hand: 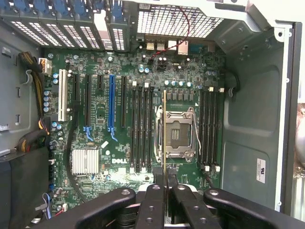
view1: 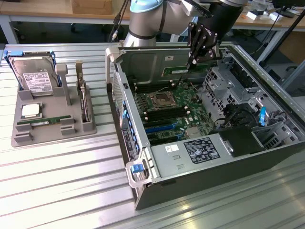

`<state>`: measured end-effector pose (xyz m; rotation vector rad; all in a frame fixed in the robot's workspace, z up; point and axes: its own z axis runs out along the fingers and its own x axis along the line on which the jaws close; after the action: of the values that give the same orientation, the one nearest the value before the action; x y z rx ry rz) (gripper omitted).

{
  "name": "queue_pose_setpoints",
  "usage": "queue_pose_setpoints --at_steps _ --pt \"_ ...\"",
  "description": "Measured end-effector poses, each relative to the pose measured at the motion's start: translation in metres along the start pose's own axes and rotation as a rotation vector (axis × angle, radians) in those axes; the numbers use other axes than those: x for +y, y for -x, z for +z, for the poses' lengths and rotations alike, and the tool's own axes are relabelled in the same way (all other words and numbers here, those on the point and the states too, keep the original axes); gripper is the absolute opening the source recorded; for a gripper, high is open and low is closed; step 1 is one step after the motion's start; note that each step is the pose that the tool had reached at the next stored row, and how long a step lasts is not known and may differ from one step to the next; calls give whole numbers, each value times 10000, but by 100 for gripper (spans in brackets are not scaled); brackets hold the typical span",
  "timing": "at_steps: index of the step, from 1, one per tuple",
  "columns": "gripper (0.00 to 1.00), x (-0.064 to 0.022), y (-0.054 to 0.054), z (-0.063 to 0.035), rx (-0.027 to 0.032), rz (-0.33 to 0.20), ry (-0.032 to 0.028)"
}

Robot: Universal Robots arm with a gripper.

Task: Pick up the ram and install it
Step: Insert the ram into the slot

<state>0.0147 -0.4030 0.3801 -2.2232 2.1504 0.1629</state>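
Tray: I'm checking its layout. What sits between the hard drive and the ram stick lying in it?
The square silver processor lies between the hard drive and the ram stick; the exterior view shows this.

The ram (hand: 165, 133), a thin green stick seen edge-on, hangs clamped above the open motherboard (hand: 124, 119).

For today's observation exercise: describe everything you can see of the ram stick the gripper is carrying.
The ram is a long, thin green circuit board. In the wrist view it appears edge-on as a narrow line, gripped near its middle between the black fingers of the gripper, which is shut on it. It hangs over the motherboard inside the open computer case, above the processor socket, not seated in any slot.
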Motion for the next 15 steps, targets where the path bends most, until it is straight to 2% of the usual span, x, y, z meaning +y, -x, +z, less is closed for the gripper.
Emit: queue_pose_setpoints --at_steps 8,15 --pt "12 -1 -2 19 0 0 0" --pt "12 -4 -11 105 0 0 0"
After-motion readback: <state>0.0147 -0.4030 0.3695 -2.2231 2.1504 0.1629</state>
